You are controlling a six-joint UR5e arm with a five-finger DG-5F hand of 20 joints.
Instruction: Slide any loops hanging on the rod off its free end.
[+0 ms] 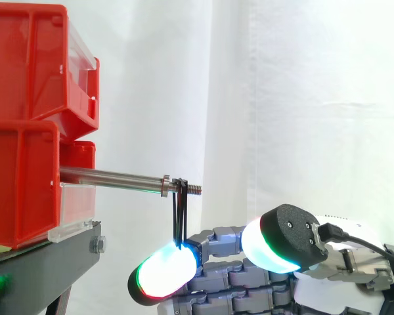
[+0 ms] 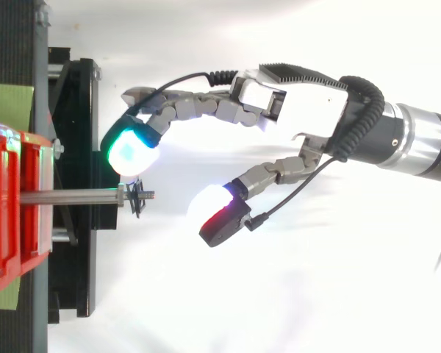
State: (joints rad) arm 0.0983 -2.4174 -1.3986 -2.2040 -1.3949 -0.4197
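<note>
Black loop point(image 1: 181, 213) hangs at the steel rod's point(image 1: 111, 177) threaded free end. Hand point(image 2: 309, 103) beside that end, spread wide and empty; one glowing fingertip point(image 1: 167, 269) just under the loop.

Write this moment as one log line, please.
rod: sticks out of red bins | loop: hanging near free end | hand: open, lower than rod, near loop
</note>
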